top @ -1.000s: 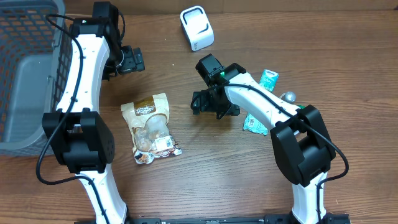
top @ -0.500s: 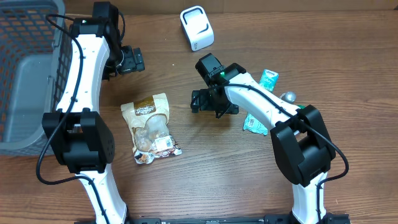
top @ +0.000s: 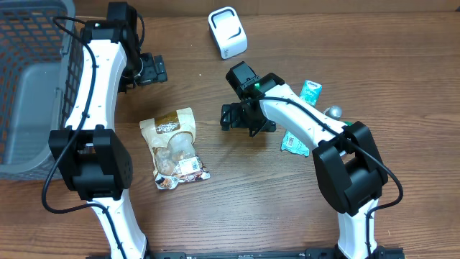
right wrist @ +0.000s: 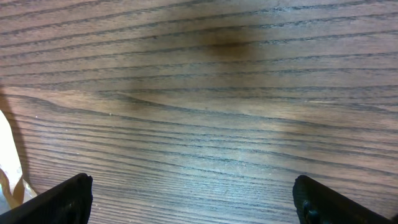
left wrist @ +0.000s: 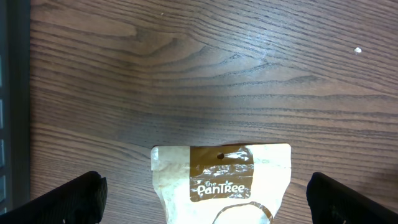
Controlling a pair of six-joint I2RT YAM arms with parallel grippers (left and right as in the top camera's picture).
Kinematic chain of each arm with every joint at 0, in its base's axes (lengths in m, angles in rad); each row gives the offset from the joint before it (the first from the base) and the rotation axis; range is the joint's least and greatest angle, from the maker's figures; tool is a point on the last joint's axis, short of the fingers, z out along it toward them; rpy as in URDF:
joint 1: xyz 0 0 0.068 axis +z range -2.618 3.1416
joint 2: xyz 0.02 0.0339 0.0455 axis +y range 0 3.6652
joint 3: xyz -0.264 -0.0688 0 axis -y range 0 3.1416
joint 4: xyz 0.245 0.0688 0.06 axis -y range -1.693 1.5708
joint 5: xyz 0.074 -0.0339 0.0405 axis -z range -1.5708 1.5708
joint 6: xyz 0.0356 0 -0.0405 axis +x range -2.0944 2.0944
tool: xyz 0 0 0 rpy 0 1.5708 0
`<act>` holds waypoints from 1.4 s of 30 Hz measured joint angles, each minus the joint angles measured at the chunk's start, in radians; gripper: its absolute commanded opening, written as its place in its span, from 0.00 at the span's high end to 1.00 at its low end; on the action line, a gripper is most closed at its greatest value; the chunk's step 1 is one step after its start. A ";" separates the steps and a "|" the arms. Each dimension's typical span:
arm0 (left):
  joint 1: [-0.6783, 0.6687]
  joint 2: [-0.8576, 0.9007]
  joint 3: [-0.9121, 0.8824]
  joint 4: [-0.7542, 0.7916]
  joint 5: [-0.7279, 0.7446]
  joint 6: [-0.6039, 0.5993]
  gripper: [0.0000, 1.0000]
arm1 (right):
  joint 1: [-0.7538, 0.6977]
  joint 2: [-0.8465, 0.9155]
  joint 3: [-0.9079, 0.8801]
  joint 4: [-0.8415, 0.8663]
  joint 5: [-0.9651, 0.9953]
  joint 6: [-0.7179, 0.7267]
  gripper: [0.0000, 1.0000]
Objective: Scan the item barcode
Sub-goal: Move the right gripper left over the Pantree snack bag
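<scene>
The item, a beige and brown snack pouch [top: 176, 146], lies flat on the wooden table, with a white barcode label [top: 190, 165] near its lower end. My left gripper [top: 152, 70] hovers open above and to the left of the pouch. In the left wrist view the pouch's top [left wrist: 221, 177] lies between the wide-spread fingers [left wrist: 68, 199] of that gripper [left wrist: 205, 204]. My right gripper [top: 245, 119] stands open over bare wood to the right of the pouch, nothing in it. In the right wrist view only the pouch's edge [right wrist: 7, 165] shows beside that gripper [right wrist: 194, 202]. The white scanner [top: 227, 32] sits at the back.
A grey mesh basket [top: 29, 86] fills the left edge. Two teal packets [top: 310, 91] [top: 294, 143] and a small silver ball [top: 333, 111] lie to the right of the right arm.
The right gripper has barely moved. The left arm and the pouch have not moved.
</scene>
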 measured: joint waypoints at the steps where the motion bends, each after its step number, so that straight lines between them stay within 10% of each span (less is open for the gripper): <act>1: 0.000 0.000 0.000 0.000 0.000 0.000 0.00 | 0.000 0.000 0.000 0.000 0.000 0.000 0.00; 42: 0.000 0.000 0.000 0.000 0.000 0.000 0.01 | 0.137 -0.107 0.000 0.006 -0.037 -0.099 0.00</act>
